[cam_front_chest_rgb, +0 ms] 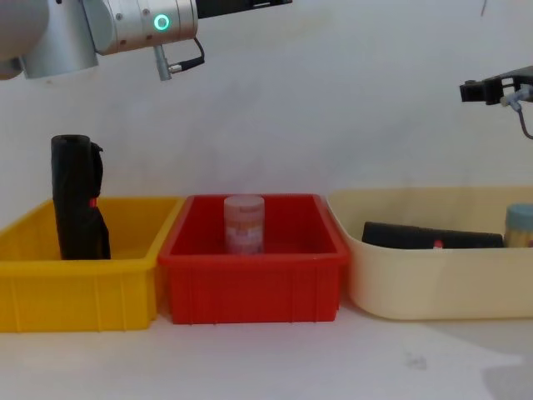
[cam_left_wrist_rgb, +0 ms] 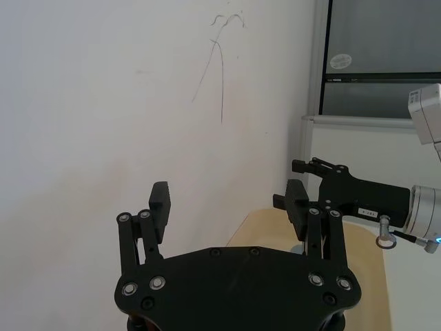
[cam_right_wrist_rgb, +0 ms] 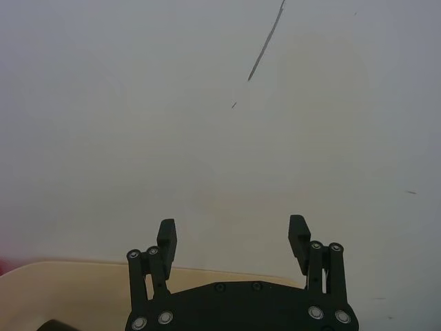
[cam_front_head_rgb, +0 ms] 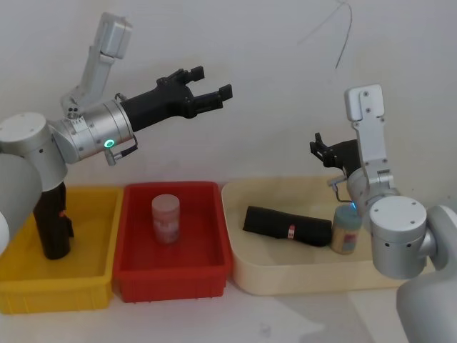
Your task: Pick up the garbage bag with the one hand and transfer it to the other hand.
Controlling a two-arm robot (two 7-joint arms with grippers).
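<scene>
From the head view, the left pincer point(cam_front_head_rgb: 203, 89) hangs released, high above the bins; the garbage bag point(cam_front_head_rgb: 288, 226) lies lengthwise across the cream tub point(cam_front_head_rgb: 239, 268), below the released right pincer point(cam_front_head_rgb: 323, 153), the nearer arm. The chest view shows the bag flat inside.

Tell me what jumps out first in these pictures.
Three bins in a row catch the eye: a yellow bin, a red bin and a cream bin. One black garbage bag roll stands upright in the yellow bin; another black roll lies in the cream one. The left pincer and right pincer hang open above, holding nothing.
</scene>
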